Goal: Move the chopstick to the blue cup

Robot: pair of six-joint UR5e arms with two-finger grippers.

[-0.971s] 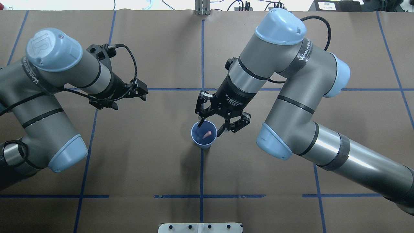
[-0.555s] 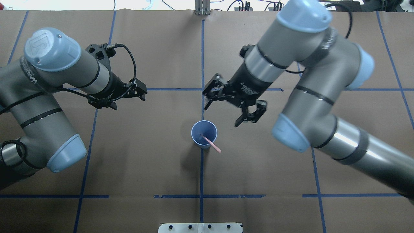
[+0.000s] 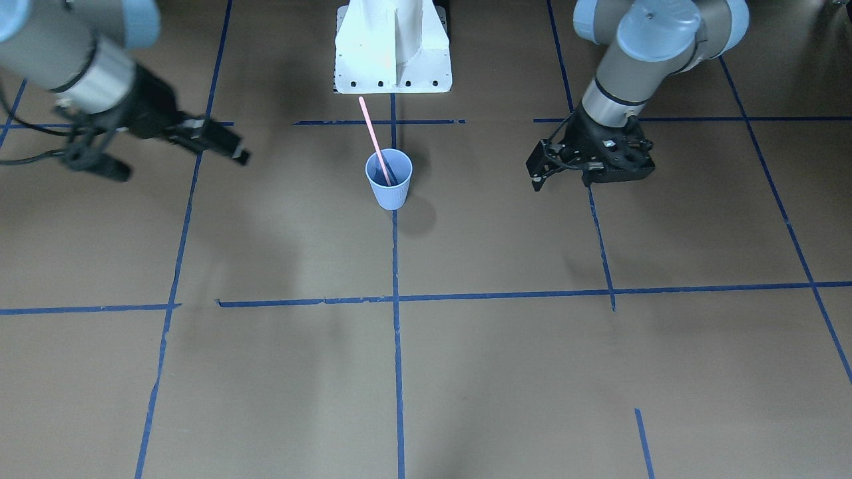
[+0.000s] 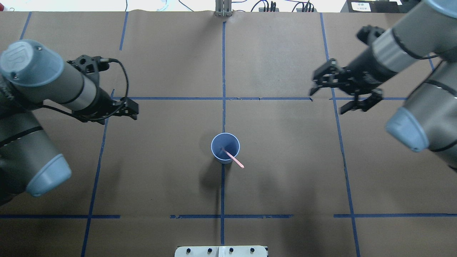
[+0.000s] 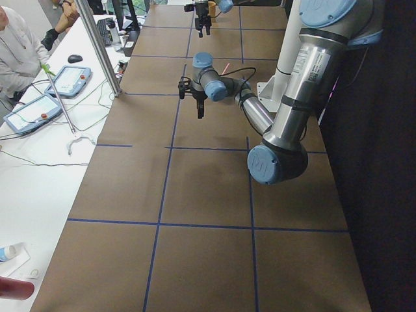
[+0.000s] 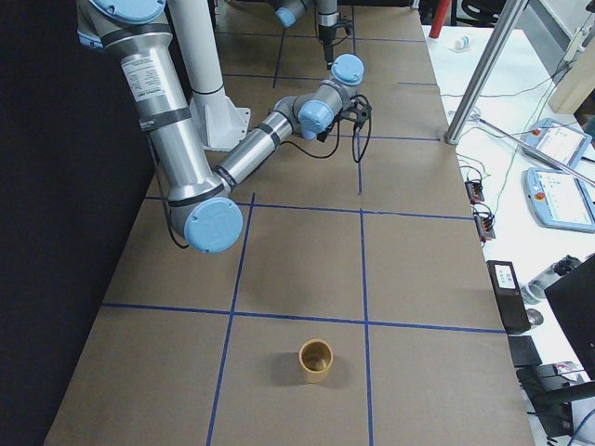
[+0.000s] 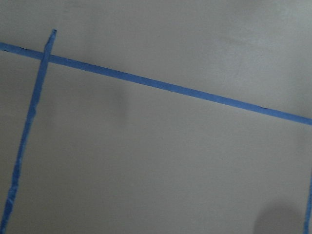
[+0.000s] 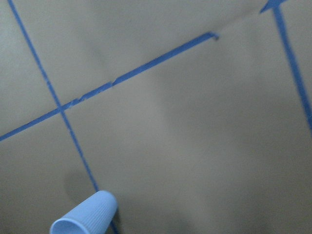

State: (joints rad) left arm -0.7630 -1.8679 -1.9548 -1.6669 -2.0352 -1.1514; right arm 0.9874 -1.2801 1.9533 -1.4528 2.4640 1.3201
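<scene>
The blue cup (image 4: 225, 148) stands upright at the table's middle on a tape line; it also shows in the front view (image 3: 389, 179) and at the lower edge of the right wrist view (image 8: 85, 219). The pink chopstick (image 4: 234, 160) stands in the cup, leaning on its rim, and sticks out well above it (image 3: 373, 133). My right gripper (image 4: 326, 101) is open and empty, far off to the cup's right. My left gripper (image 4: 135, 113) is open and empty, off to the cup's left.
The white robot base plate (image 4: 221, 251) sits at the near table edge behind the cup. A tan cup (image 6: 315, 360) stands at the table's right end. Blue tape lines cross the brown table cover.
My right gripper let go of the chopstick over the cup and moved away up and to the right. The chopstick now leans in the cup. My left arm drew back to the left.
</scene>
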